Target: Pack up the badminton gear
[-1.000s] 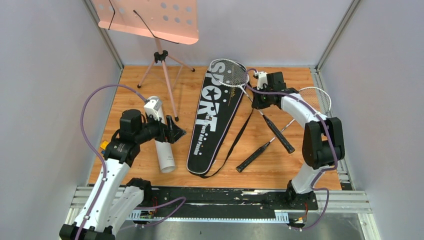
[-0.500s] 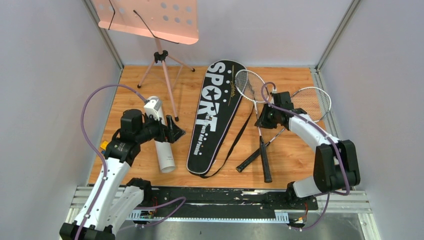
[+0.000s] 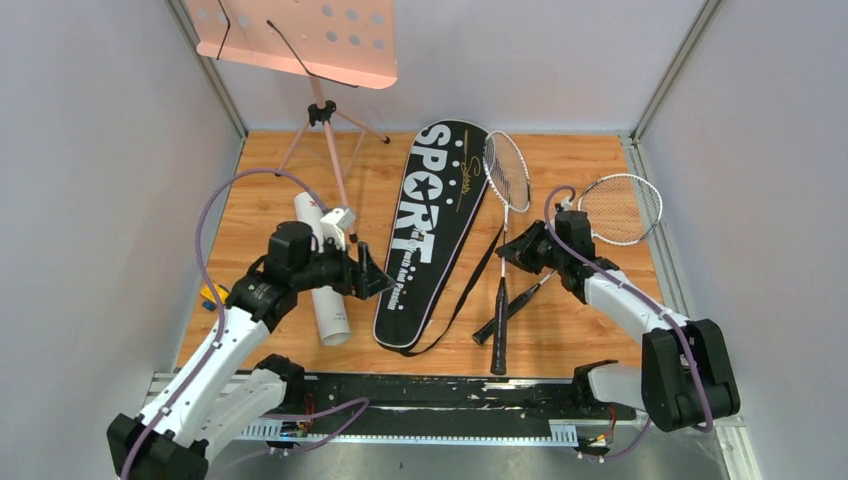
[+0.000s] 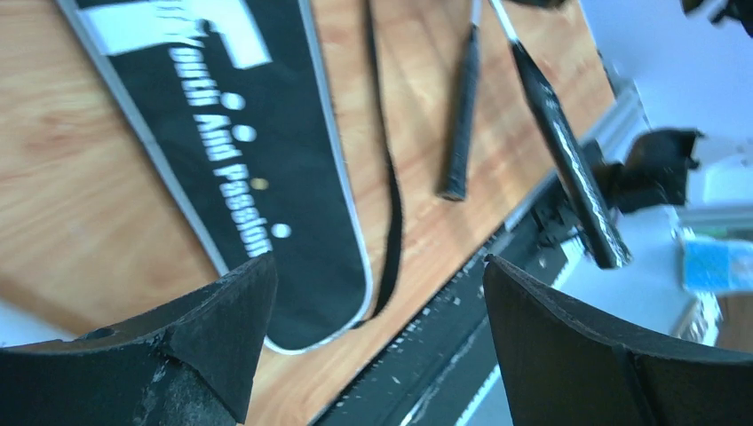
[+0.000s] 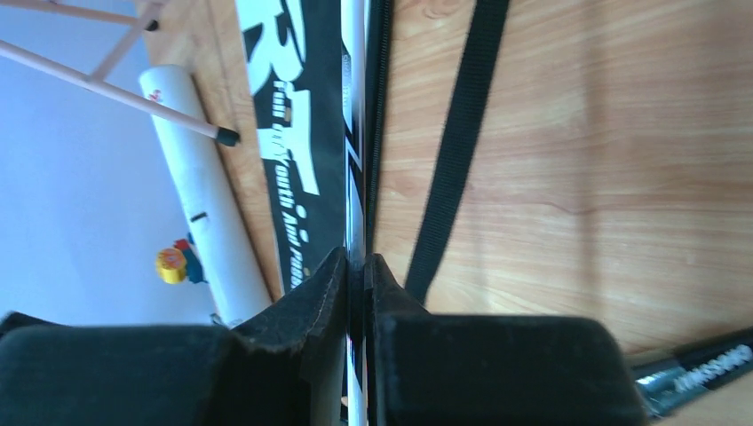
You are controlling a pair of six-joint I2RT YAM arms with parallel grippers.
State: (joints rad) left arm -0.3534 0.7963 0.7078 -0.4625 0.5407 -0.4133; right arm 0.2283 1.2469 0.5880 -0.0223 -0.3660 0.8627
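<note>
The black bag point(image 3: 430, 225) lettered SPORT lies lengthwise mid-floor. My right gripper point(image 3: 520, 252) is shut on the thin silver shaft point(image 5: 355, 133) of one racket point(image 3: 507, 170). That racket runs nearly straight beside the bag's right edge, with its black handle point(image 3: 498, 335) toward the near rail. The second racket point(image 3: 620, 208) lies at the right, its handle point(image 3: 512, 312) slanting under the first. A long white tube point(image 3: 325, 285) lies left of the bag. My left gripper point(image 3: 375, 280) hangs open and empty between tube and bag, over the bag's lower end point(image 4: 266, 177).
A pink music stand point(image 3: 300, 40) on tripod legs stands at the back left, one leg tip close to the tube point(image 5: 209, 204). A small yellow and blue toy point(image 3: 208, 293) sits by the left wall. The bag's black strap point(image 3: 470, 290) trails over the wood toward the racket handles.
The right arm pulled the held racket off the bag's top and swung it down beside the bag's right edge. The left arm moved right, from over the tube toward the bag.
</note>
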